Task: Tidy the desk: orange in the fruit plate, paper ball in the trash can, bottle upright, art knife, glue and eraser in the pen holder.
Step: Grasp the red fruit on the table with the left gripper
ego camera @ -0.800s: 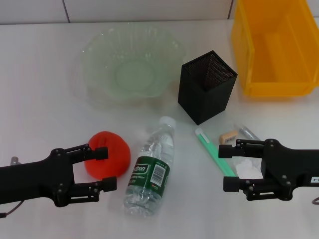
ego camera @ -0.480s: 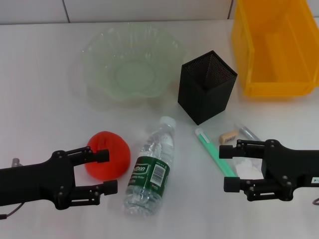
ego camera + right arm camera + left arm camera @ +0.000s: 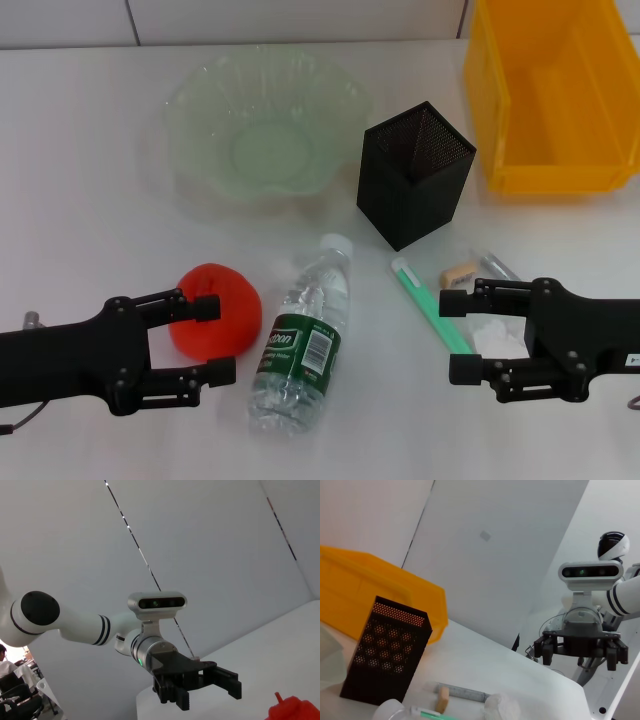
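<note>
The orange (image 3: 213,318) lies on the table front left, also in the right wrist view (image 3: 295,711). My left gripper (image 3: 215,340) is open, one finger over the orange, one in front of it. The bottle (image 3: 302,335) lies on its side, cap toward the pen holder (image 3: 413,175). My right gripper (image 3: 455,335) is open above the paper ball (image 3: 497,340), partly hiding it. The eraser (image 3: 460,272), a green glue stick (image 3: 430,303) and the grey art knife (image 3: 495,265) lie beside it. The fruit plate (image 3: 190,95) is empty at the back. The trash can (image 3: 550,165) stands back right.
The left wrist view shows the pen holder (image 3: 385,657), trash can (image 3: 370,597), eraser (image 3: 442,698), art knife (image 3: 462,692), paper ball (image 3: 500,705) and my right gripper (image 3: 580,650) beyond them. The right wrist view shows my left gripper (image 3: 197,682).
The left gripper dipped slightly toward me and came back to the orange. The right gripper and all objects have not moved.
</note>
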`<state>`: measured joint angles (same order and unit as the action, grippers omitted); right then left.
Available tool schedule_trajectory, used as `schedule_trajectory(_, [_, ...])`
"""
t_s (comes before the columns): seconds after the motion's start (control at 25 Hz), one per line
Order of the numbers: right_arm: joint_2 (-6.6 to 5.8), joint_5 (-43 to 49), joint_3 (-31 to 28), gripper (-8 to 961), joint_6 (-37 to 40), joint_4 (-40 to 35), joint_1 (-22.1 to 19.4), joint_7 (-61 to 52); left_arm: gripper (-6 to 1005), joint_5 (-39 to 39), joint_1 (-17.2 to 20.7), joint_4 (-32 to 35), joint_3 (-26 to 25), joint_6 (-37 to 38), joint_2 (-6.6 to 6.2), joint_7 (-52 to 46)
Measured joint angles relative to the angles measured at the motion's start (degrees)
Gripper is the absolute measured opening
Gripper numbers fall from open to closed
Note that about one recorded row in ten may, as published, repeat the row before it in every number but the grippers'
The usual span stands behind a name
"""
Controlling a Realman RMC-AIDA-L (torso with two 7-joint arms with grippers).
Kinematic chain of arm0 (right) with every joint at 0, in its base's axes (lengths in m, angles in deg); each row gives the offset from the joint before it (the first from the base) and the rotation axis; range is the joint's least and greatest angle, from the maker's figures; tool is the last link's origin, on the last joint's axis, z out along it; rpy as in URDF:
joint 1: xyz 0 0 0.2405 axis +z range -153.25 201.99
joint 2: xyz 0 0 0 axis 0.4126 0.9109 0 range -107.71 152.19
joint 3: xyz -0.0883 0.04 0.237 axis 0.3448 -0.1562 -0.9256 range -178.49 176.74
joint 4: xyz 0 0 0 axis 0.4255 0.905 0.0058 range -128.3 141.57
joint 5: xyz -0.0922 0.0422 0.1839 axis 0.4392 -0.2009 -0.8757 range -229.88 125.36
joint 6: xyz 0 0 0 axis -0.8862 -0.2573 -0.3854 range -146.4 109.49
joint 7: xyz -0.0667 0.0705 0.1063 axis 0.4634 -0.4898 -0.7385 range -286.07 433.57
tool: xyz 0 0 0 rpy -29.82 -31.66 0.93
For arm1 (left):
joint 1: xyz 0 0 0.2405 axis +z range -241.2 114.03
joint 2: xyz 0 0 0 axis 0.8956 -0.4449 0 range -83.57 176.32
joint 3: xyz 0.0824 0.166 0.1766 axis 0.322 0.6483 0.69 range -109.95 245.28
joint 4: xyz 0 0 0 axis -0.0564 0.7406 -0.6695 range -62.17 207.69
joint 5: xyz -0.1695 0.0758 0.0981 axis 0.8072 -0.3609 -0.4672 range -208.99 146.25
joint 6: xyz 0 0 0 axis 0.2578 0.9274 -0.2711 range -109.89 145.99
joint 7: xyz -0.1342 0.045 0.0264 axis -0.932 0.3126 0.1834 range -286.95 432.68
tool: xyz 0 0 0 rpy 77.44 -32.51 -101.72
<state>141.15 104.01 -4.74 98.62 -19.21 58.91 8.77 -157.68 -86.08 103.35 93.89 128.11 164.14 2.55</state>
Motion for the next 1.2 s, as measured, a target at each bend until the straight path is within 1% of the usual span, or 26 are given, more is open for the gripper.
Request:
schedule_trajectory(0.36, [0.0,0.0,0.0,769,-0.07,0.0,0.18,-0.05,766,-0.17,-1.03,0.49,0.03,-0.54,-0.28,-4.82])
schedule_trajectory(0.48, [0.0,-0.04,-0.19,768,-0.23,-0.08,0.17,-0.05,759,-0.33,-1.55,2.08,0.49,-0.48,-0.72,-8.07])
schedule_trajectory(0.52, [-0.16,-1.01,-0.27,768,-0.31,-0.22,-0.17,0.07,757,-0.75,-2.23,5.36,2.3,-0.15,-1.33,-11.66])
schedule_trajectory(0.56, [-0.16,-1.01,-0.27,768,-0.31,-0.22,-0.17,0.07,755,-0.75,-2.23,5.36,2.3,-0.15,-1.33,-11.66])
schedule_trajectory(0.64, [-0.41,-2.56,-0.12,768,-0.38,-0.41,-0.76,0.26,750,-1.03,-2.74,9.23,4.56,0.08,-1.72,-15.38])
schedule_trajectory(0.68, [-0.59,-3.18,-0.05,768,-0.4,-0.54,-1.14,0.3,748,-1.13,-2.97,12.24,6.42,0.21,-1.8,-17.99])
schedule_trajectory(0.72, [-1.08,-3.66,0.01,768,-0.36,-0.87,-2.06,0.38,746,-1.22,-3.28,18.88,10.32,0.61,-1.79,-23.09])
schedule_trajectory(0.76, [-1.3,-3.7,-0.01,768,-0.29,-1.11,-2.59,0.4,744,-1.22,-3.28,18.88,10.32,0.61,-1.79,-23.09])
schedule_trajectory(0.84, [-1.51,-3.84,-0.01,768,-0.17,-1.4,-3.37,0.48,739,-1.45,-3.54,25.02,13.44,0.93,-1.68,-27.3])
schedule_trajectory(0.88, [-1.73,-4.07,-0.05,768,-0.01,-1.65,-4.27,0.81,737,-1.67,-3.74,27.16,14.44,0.98,-1.56,-29.17])
schedule_trajectory(0.92, [-2.07,-4.4,-0.19,768,0.23,-1.81,-5.7,1.85,734,-2.41,-4.65,31.96,16.72,0.97,-1.13,-33.15])
schedule_trajectory(0.96, [-2.07,-4.4,-0.19,768,0.23,-1.81,-5.7,1.85,732,-2.41,-4.65,31.96,16.72,0.97,-1.13,-33.15])
schedule_trajectory(1.0, [-2.23,-4.48,-0.3,768,0.36,-1.86,-6.27,2.29,730,-2.99,-5.23,34.08,17.88,0.78,-0.81,-34.86])
schedule_trajectory(1.04, [-2.35,-4.58,-0.41,768,0.49,-1.87,-6.73,2.74,728,-3.89,-6.27,36.5,19.5,0.28,-0.22,-36.63])
schedule_trajectory(1.12, [-2.62,-4.86,-0.36,768,0.55,-1.91,-7.55,2.95,723,-5.99,-7.6,38.31,21.57,-1.2,0.42,-38.11])
schedule_trajectory(1.2, [-2.68,-4.89,-0.34,767,0.56,-1.94,-7.77,2.96,719,-5.99,-7.6,38.31,21.57,-1.2,0.42,-38.11])
